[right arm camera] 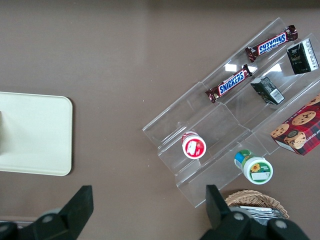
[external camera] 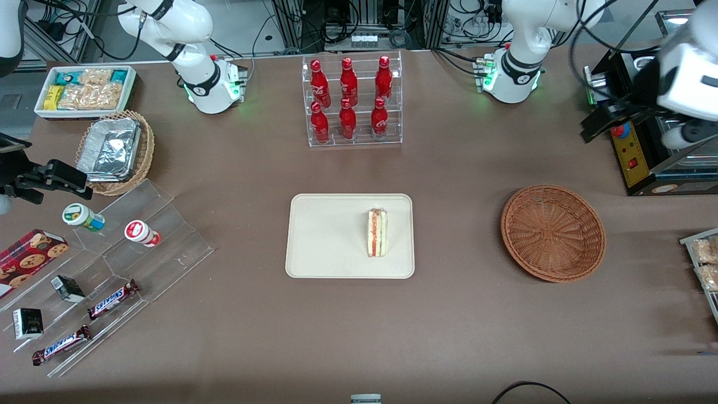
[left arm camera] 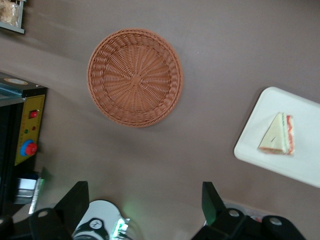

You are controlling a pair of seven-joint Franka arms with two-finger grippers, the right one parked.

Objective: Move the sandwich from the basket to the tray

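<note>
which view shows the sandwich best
The front view: the sandwich lies whole on the tray, filling stripes clear. The left wrist view shows it too, with the open gripper high above the table near the basket. The right wrist view barely shows it.

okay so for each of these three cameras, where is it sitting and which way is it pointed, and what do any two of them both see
Front view: high above the table, facing both arm bases; the raised gripper hangs by the black box.
Left wrist view: on the working arm, looking down at the empty basket and the sandwich on the tray; open fingers show.
Right wrist view: on the parked arm, looking down at the clear snack stand; its own fingers show.
Shared: front and left wrist both show basket, tray, sandwich.
</note>
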